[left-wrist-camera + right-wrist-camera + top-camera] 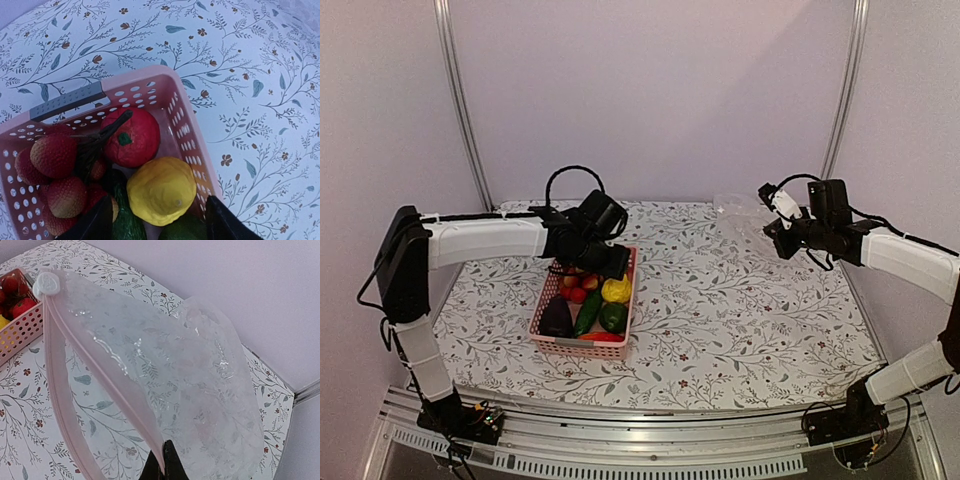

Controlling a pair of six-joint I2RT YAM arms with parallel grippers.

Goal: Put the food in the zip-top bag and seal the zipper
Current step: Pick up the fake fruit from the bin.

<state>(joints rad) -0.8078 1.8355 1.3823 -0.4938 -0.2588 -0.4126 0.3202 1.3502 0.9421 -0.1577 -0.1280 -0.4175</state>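
On the floral desk (740, 330) sits a pink basket (578, 346) holding the food: eggplant (556, 318) and cucumber (587, 313) at the near end, lemon (616, 290) and a red tomato (132, 137) farther back; above the lemon hangs the left pincer (159, 202), its fingers apart, one on each side; farther right, the right pincer (162, 460) is clamped on the pink zipper (59, 390) of the zip-top bag (200, 385), held off the desk, mouth parted.
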